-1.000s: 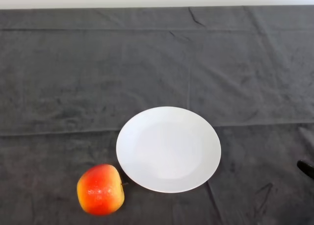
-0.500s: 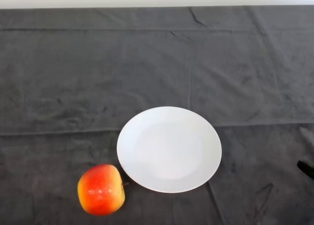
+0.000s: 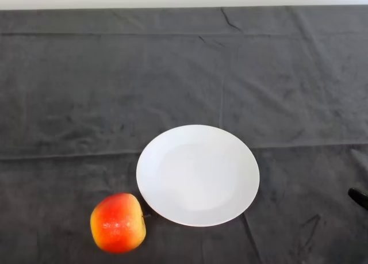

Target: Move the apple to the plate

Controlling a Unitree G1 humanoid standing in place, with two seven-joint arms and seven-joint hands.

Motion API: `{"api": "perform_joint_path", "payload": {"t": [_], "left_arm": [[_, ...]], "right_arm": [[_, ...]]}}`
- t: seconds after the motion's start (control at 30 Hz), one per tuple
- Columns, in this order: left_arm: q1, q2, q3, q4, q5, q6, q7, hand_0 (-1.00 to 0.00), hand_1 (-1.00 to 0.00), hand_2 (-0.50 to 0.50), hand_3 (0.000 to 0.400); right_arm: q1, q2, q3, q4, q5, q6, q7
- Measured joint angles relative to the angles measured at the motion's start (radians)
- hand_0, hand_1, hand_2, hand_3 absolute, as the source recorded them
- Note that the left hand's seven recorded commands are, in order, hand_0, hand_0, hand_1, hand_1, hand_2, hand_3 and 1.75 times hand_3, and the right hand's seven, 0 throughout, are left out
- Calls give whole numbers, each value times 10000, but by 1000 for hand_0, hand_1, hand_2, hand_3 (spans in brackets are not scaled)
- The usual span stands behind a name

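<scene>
A red and yellow apple [image 3: 118, 222] sits on the dark cloth near the front edge, left of centre. A white round plate [image 3: 198, 175] lies on the cloth just to the right of and behind the apple. The apple stands beside the plate's front left rim, apart from it or barely touching; nothing is on the plate.
The table is covered by a dark grey cloth [image 3: 115, 91] with creases. A small black object [image 3: 358, 198] pokes in at the right edge. A pale wall runs along the far edge.
</scene>
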Motion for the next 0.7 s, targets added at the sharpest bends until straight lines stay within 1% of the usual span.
{"api": "perform_joint_path", "payload": {"t": [0.07,0.13,0.2,0.23,0.27,0.37,0.4,0.43,0.47,0.53,0.6,0.67,0.7], "left_arm": [[489,-46,-258,-847,105,329,-237,0,0,0,0],[949,-164,-363,-1685,130,705,-456,0,0,0,0],[1350,-176,-632,-2497,333,1129,-724,0,0,0,0],[1509,-193,-694,-2852,436,1310,-863,0,0,0,0],[1654,-234,-747,-3276,500,1554,-1019,0,0,0,0],[1871,-273,-1014,-4386,525,2166,-1462,0,0,0,0],[1903,-285,-1039,-4761,536,2359,-1624,0,0,0,0],[1941,-285,-1039,-5080,608,2534,-1752,0,0,0,0],[2010,-284,-1039,-5457,679,2706,-1880,0,0,0,0],[2162,-285,-1041,-6129,834,3014,-2148,0,0,0,0],[2232,-285,-1059,-6581,860,3367,-2352,0,0,0,0],[2235,-286,-1175,-6893,929,3725,-2428,0,0,0,0],[2236,-287,-1313,-7084,1081,3900,-2462,0,0,0,0]], "right_arm": [[-1,1,-12,-1,-6,2,0],[-1,3,-19,-1,-6,7,18],[0,5,-50,0,-35,11,28],[1,5,-56,0,-61,14,50],[1,5,-64,0,-67,20,59],[1,8,-95,0,-73,37,72],[1,11,-100,0,-73,38,101],[1,11,-104,0,-74,38,141],[1,11,-105,0,-80,38,156],[1,14,-110,-1,-89,37,156],[1,15,-127,-1,-90,37,156],[1,16,-143,0,-89,39,156],[1,16,-154,0,-89,42,156]]}}
